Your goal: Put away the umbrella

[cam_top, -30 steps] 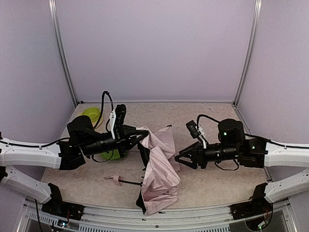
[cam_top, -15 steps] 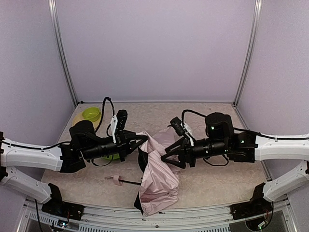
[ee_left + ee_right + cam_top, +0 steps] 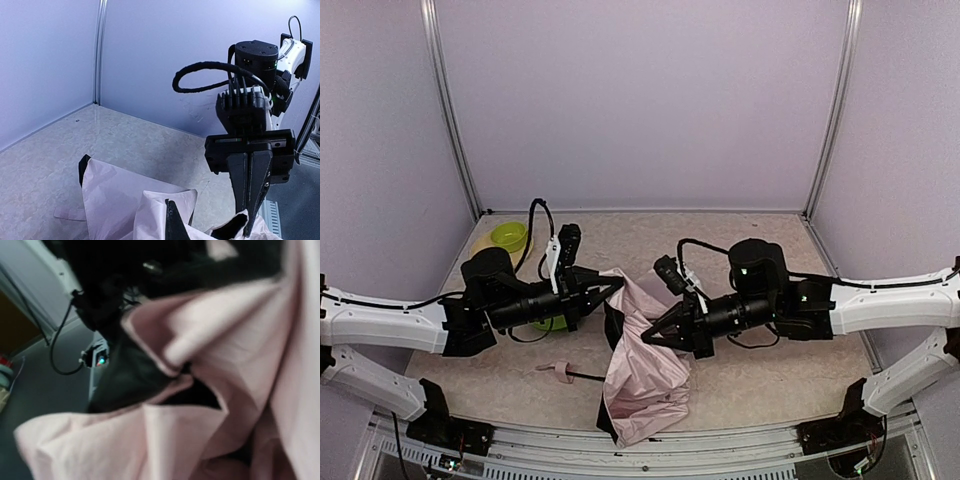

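Note:
The umbrella [image 3: 650, 378] lies half folded at the table's front centre, pale pink with black lining showing at the folds. Its pink handle [image 3: 558, 371] and thin black shaft [image 3: 592, 377] point left. My left gripper [image 3: 618, 283] is shut on the fabric's upper left edge and holds it raised; the pink fabric [image 3: 120, 197] drapes round its tip [image 3: 172, 222]. My right gripper [image 3: 648, 340] has its fingers together and presses into the fabric from the right; its fingers [image 3: 260, 200] show side by side in the left wrist view. Blurred pink fabric [image 3: 225, 340] fills the right wrist view.
A green bowl [image 3: 508, 237] sits at the back left corner. Another green object [image 3: 548, 322] shows under my left arm. Lilac walls with metal posts [image 3: 448, 110] enclose the table on three sides.
My right arm has swung left, from beside the umbrella into its fabric. My left gripper has kept its hold and sunk slightly. The fabric has bunched and shifted a little left.

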### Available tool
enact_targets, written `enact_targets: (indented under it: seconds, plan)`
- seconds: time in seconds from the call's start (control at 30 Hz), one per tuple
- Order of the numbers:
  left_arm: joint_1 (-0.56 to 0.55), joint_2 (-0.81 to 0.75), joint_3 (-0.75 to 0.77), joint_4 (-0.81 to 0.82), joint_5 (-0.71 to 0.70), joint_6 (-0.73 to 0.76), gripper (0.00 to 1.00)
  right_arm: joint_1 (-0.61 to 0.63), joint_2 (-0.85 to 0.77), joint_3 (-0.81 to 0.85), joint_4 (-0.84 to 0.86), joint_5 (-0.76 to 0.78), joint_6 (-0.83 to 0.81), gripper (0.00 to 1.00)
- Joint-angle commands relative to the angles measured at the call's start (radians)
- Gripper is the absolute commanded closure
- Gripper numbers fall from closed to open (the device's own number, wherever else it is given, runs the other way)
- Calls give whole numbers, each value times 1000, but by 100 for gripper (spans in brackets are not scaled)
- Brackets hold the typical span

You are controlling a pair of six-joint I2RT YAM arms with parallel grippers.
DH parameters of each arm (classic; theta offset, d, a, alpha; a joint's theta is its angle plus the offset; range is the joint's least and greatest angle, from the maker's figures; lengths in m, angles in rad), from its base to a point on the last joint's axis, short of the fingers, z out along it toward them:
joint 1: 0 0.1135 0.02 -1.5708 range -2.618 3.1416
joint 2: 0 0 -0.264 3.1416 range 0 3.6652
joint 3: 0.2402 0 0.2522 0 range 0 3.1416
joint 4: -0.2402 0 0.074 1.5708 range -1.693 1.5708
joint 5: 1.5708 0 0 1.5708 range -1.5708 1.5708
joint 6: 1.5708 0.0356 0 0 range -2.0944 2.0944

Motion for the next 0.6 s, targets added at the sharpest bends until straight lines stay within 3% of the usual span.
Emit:
enact_targets:
  seconds: [0.0,0.17,0.33,0.43,0.57]
  plan:
    - [17,-7,10,-16,-72,8,100,9,-56,1,43,-65,-35,100]
    - [134,0,-14,-116,-223,12,100,7,-256,-119,-23,5,-139,100]
    - [246,1,-72,-95,-226,-71,100,6,-421,-253,-52,3,-145,100]
    - [240,38,-59,-54,-162,-86,100,7,-400,-248,-8,-49,-117,100]
    - [159,145,19,-1,-117,-58,100,21,-233,-114,-16,-144,-174,100]
